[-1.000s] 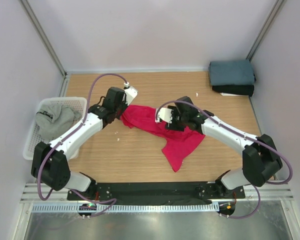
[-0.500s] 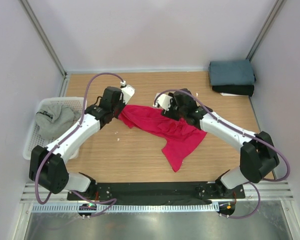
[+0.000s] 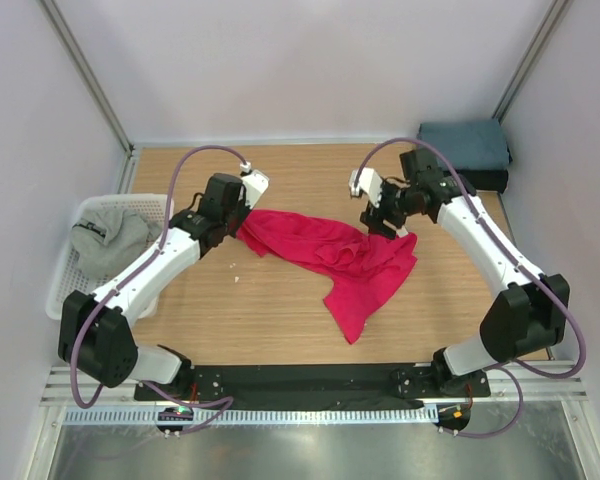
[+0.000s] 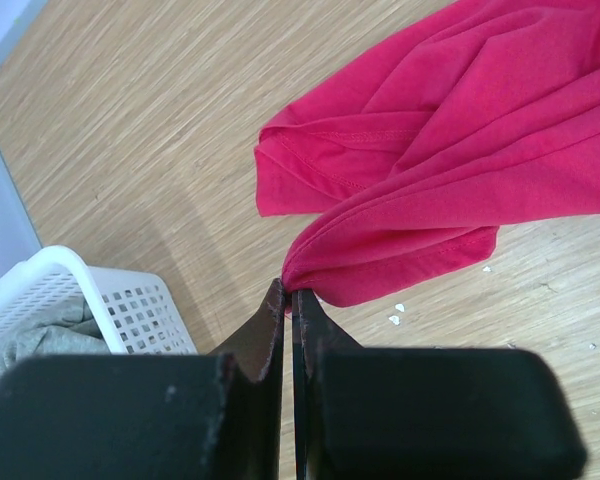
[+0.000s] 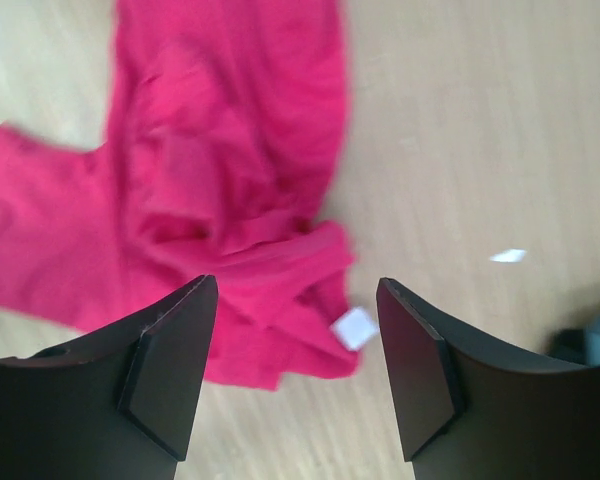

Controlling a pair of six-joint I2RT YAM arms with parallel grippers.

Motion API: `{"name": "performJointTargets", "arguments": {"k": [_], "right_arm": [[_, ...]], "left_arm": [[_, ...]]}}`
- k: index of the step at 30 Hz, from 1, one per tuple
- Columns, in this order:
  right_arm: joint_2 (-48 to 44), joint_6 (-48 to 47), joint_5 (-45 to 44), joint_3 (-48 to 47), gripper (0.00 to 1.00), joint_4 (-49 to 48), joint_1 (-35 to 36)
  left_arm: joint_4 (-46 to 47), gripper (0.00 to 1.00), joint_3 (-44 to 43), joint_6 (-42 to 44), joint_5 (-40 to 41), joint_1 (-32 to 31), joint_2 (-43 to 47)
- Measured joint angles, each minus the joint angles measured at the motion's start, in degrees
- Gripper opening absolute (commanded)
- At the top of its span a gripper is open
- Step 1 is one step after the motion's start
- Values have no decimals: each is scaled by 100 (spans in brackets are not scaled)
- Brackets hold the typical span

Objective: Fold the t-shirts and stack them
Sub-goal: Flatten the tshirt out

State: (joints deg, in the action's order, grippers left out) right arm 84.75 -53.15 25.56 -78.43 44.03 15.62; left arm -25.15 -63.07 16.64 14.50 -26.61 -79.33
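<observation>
Red t-shirt (image 3: 342, 262): is lying crumpled and unfolded mid-table on the wooden table (image 3: 270, 320). It is stretching from the left gripper across toward the right side, with one lobe trailing toward the near edge. A small white tag (image 5: 355, 327) is showing at one hem.
Left gripper (image 4: 288, 298): is holding its fingers pressed together, pinching a gathered edge at the red t-shirt's left end, well above the table.
Right gripper (image 5: 296, 285): is holding its fingers spread wide with nothing between them, hovering above the red t-shirt's right end. The cloth below is reading blurred in the wrist view.
Grey t-shirt (image 3: 108, 240): is sitting bunched inside the white mesh basket (image 3: 58, 292) at the table's left edge, with a dark mark showing on top.
Slate-blue t-shirt (image 3: 463, 145): is lying folded in the far right corner, resting on the black t-shirt.
Black t-shirt (image 3: 490, 181): is lying folded beneath the slate-blue one, showing only its near edge.
</observation>
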Motion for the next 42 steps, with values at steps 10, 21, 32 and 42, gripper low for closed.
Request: {"name": "performJointTargets", "arguments": {"k": [10, 21, 32, 42], "right_arm": [[-118, -673, -46, 1458, 71, 334, 431], [-221, -638, -186, 1641, 68, -273, 599], [118, -415, -212, 1587, 65, -678, 710], [282, -219, -254, 1447, 57, -1003, 881]], "left_arm": [[0, 0, -2, -2, 0, 11, -103], [-2, 0, -2, -2, 0, 13, -168], [-2, 0, 0, -2, 0, 52, -164], [0, 0, 11, -2, -9, 90, -149]]}}
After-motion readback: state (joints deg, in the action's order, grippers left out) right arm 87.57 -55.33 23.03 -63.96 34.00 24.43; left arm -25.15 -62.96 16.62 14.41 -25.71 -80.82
